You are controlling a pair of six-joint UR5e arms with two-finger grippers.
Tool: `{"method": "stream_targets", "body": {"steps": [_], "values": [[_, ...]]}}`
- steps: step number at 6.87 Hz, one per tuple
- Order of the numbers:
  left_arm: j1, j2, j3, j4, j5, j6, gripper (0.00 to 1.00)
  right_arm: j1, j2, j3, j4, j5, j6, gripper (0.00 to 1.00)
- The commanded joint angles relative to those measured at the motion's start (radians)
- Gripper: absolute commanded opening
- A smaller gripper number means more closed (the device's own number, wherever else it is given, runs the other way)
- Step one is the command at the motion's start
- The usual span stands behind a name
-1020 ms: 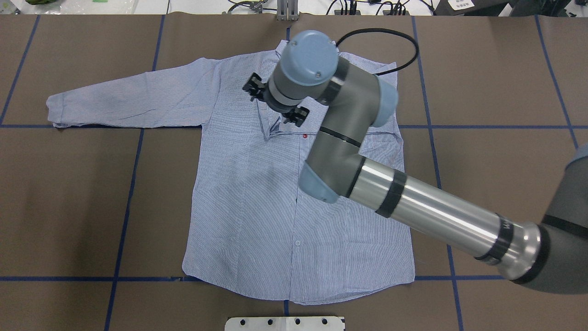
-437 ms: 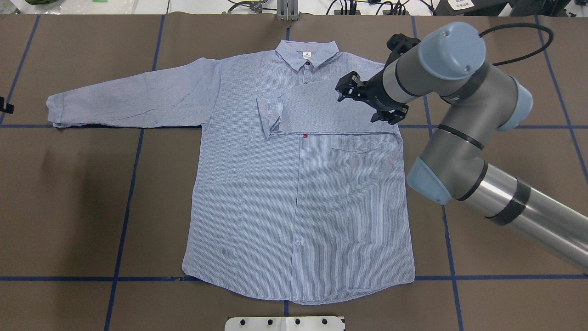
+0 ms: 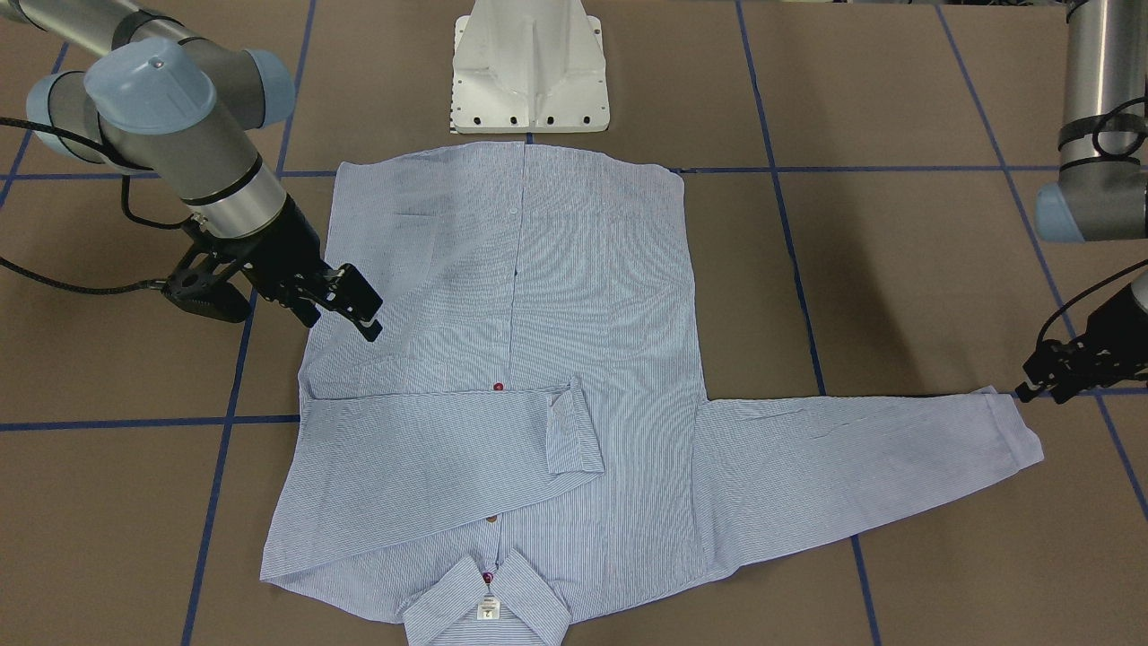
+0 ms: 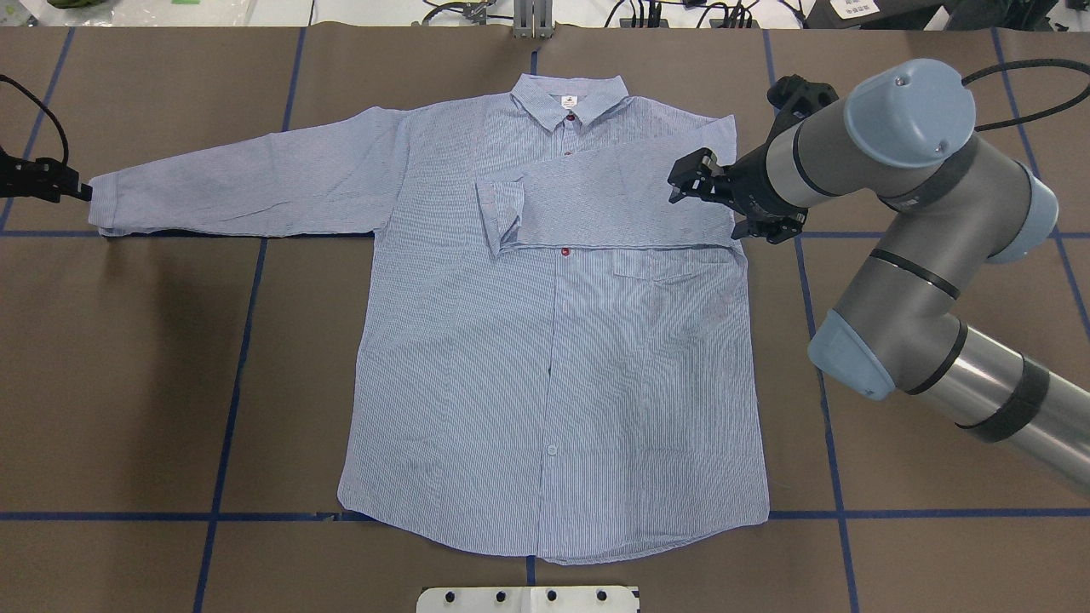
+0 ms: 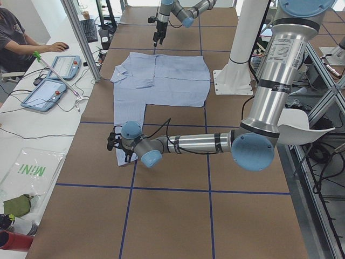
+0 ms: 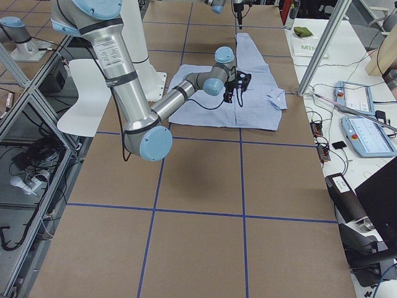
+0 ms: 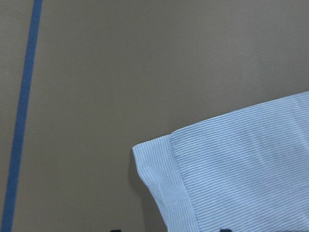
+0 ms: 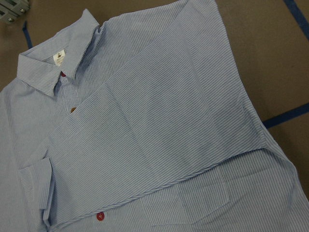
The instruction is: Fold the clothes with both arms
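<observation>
Pulled the right gripper [image 4: 724, 200] back from over the chest to the edge of the striped shirt [image 4: 553, 358], fingers apart and empty. Left the right sleeve [image 4: 605, 200] folded across the front. Brought the left gripper [image 4: 72, 187] up to the outstretched sleeve's cuff [image 4: 102, 209], fingers seemingly apart, nothing clamped. Kept the shirt flat, buttons up, on the desk [image 4: 128, 383]. Likely second sleeve next.

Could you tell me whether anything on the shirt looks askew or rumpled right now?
Only the folded sleeve: its cuff looks curled back on itself mid-chest, not flat. The rest of the shirt lies smooth.
</observation>
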Motion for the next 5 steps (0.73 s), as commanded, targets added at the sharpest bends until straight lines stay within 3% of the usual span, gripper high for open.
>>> {"method": "stream_targets", "body": {"steps": [1,4,5], "values": [[0.049,-0.038,0.076,-0.041,0.001,-0.01,0.57,0.0,-0.008,0.001,0.0,-0.007,-0.004,1.0],[0.055,-0.032,0.08,-0.038,-0.001,-0.012,0.58,-0.006,-0.005,-0.001,0.0,-0.016,-0.003,1.0],[0.054,-0.022,0.067,-0.036,-0.009,-0.012,0.65,-0.009,-0.005,-0.001,0.002,-0.018,-0.003,1.0]]}}
